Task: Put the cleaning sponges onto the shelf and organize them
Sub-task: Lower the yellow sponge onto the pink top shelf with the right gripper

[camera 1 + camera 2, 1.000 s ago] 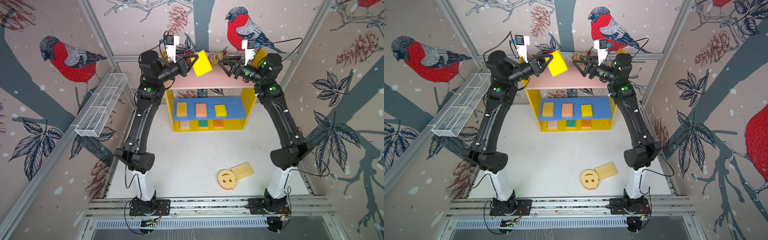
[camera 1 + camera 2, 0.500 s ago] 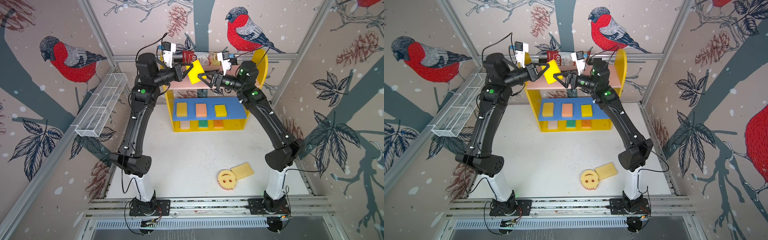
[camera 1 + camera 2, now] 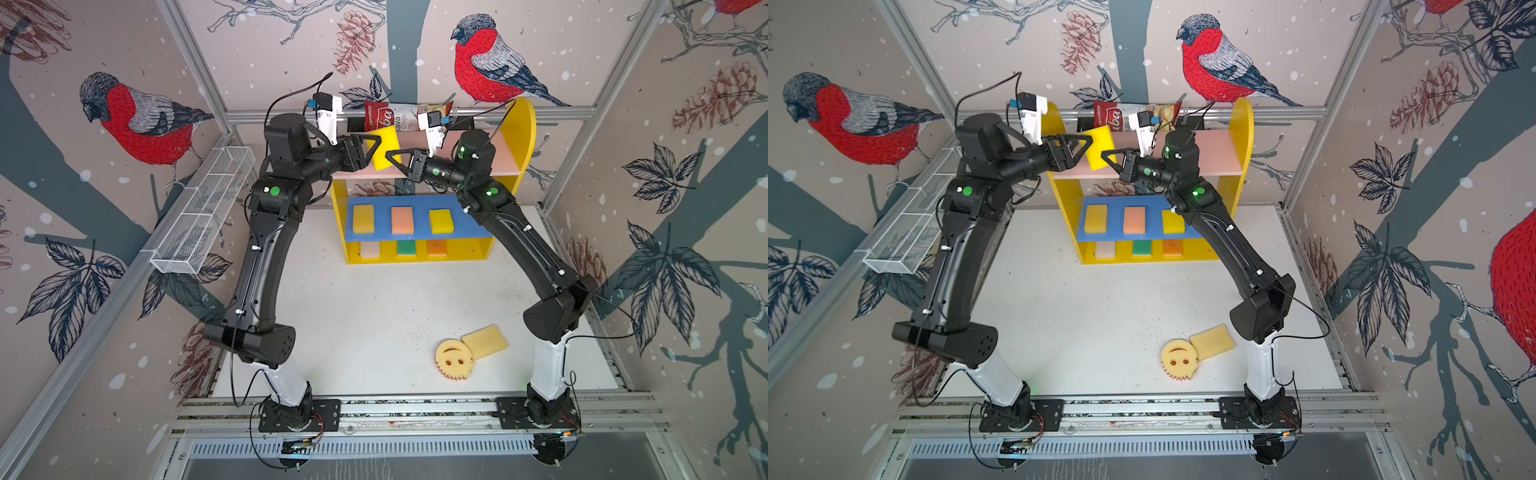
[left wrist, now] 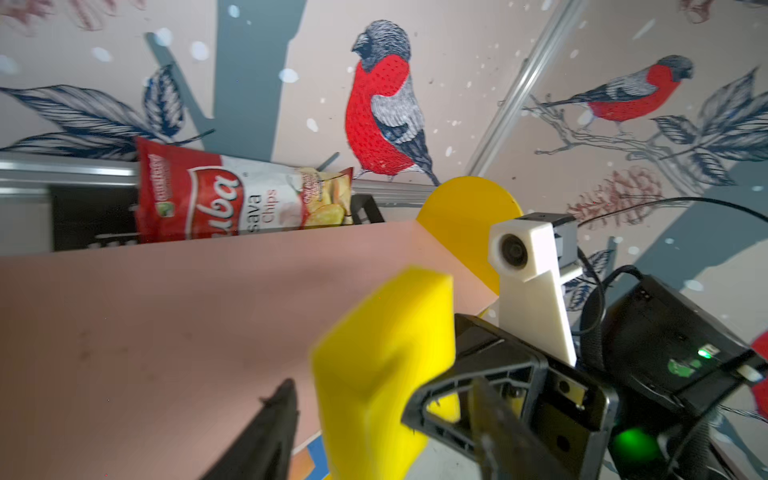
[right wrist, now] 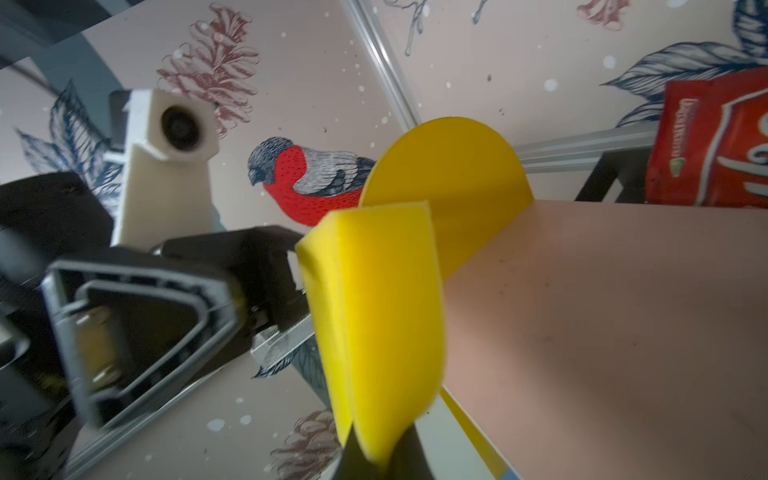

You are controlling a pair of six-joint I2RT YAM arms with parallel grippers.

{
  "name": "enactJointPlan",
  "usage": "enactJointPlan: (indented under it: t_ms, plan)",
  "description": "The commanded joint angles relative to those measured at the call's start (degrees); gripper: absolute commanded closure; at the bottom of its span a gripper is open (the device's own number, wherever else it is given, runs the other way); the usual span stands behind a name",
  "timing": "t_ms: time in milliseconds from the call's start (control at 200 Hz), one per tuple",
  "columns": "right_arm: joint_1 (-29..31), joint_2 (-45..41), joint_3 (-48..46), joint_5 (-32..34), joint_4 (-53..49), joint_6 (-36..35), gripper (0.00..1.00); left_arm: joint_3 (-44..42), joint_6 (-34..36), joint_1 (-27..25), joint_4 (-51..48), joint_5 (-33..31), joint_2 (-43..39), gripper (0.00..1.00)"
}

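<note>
- Both top views: yellow sponge (image 3: 384,147) (image 3: 1100,147) upper centre of frame, up over the shelf (image 3: 521,124). Right gripper (image 3: 390,158) fingers are clenched on its corner, and left gripper (image 3: 374,145) fingers are spread!
- Left wrist: yellow sponge (image 4: 382,365) sits clear of the left fingers (image 4: 270,432).
- Right wrist: fingers pinch the yellow sponge (image 5: 374,311) by one edge.

Jaws of left arm (image 3: 266,257) spread apart, of right arm (image 3: 523,243) clamped.

Bright yellow sponge (image 3: 385,149); shelf (image 3: 524,124) with yellow sides, pink top board, blue middle board; red-and-white chips bag (image 3: 386,118); beige walls (image 3: 602,54) patterned with red-breasted grey birds, navy leaves.
</note>
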Motion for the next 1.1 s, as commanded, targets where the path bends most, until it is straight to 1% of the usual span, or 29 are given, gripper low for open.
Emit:
enactJointPlan:
  t_ms: [0, 60, 170, 270, 345, 450, 595, 665, 770, 935, 981, 1096]
  plan:
    - [2.2, 0.4, -0.8, 8.2, 3.1, 0.9, 0.95, -8.4, 0.7, -0.1, 6.0, -10.3, -6.5, 0.16]
    - [3.4, 1.3, -0.3, 11.6, 3.5, 1.1, 0.96, -13.2, 0.5, -0.1, 9.5, -13.0, -10.5, 0.12]
    - [4.7, 4.1, 3.0, 15.7, 3.0, 3.4, 0.96, -18.5, 0.5, -0.1, 12.3, -17.7, -16.3, 0.13]
    - [5.4, 6.4, 5.9, 19.7, 2.1, 6.5, 0.95, -22.1, 0.1, -0.4, 14.0, -19.6, -20.1, 0.13]
    - [5.9, 7.3, 6.4, 22.8, 1.7, 8.3, 0.95, -23.9, 0.1, -0.5, 14.6, -20.4, -21.9, 0.15]
    - [6.6, 7.9, 6.4, 25.8, 1.4, 9.3, 0.92, -26.3, -0.1, -1.0, 15.9, -20.7, -23.5, 0.16]
    - [7.5, 9.3, 8.3, 28.5, 0.1, 9.5, 0.86, -27.2, 0.5, -2.9, 17.2, -20.8, -23.4, 0.17]
    - [7.9, 9.9, 9.2, 30.2, -1.2, 9.2, 0.85, -26.8, 1.1, -4.6, 16.7, -22.3, -22.8, 0.15]
    - [8.0, 10.2, 9.2, 31.3, -1.7, 9.3, 0.83, -27.0, 1.6, -6.7, 17.2, -22.8, -21.8, 0.16]
    - [8.6, 11.0, 10.8, 32.8, -3.3, 8.5, 0.81, -26.8, 1.2, -7.6, 17.6, -22.9, -19.9, 0.15]
    - [8.7, 11.2, 11.1, 32.9, -3.9, 8.3, 0.79, -26.8, 0.9, -7.8, 17.8, -22.8, -19.4, 0.16]
    - [8.7, 11.2, 11.1, 33.5, -4.4, 8.0, 0.66, -26.2, 0.5, -8.2, 18.2, -22.1, -18.0, 0.15]
